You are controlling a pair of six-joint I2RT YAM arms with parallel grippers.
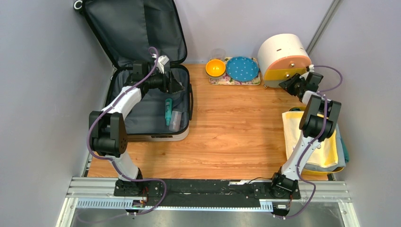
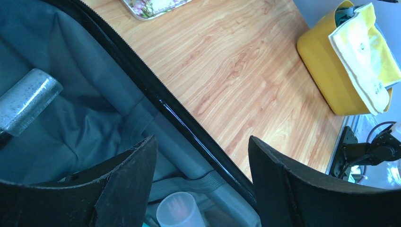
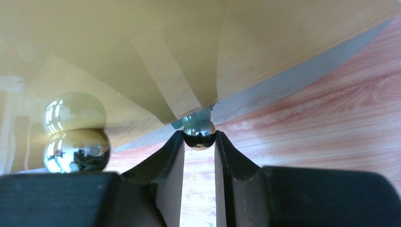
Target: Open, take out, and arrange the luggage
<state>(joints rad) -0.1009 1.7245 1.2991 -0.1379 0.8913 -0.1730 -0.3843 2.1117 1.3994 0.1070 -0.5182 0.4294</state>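
While R claw is clenched on the small chrome knob of the drawer box, only its tips hold, so a pull could slip off the ball. If the drawer sticks, it could drag the round box instead. L claw is released, nothing betw fingers, hovering over the luggage nr its zip rim. A low sweep could snag the rim or tip the cup. Luggage sits back-left on table, base flat, lid standing vs back wall. Long axis looks left-right: wheel end by left wall, handle end twd table centre.
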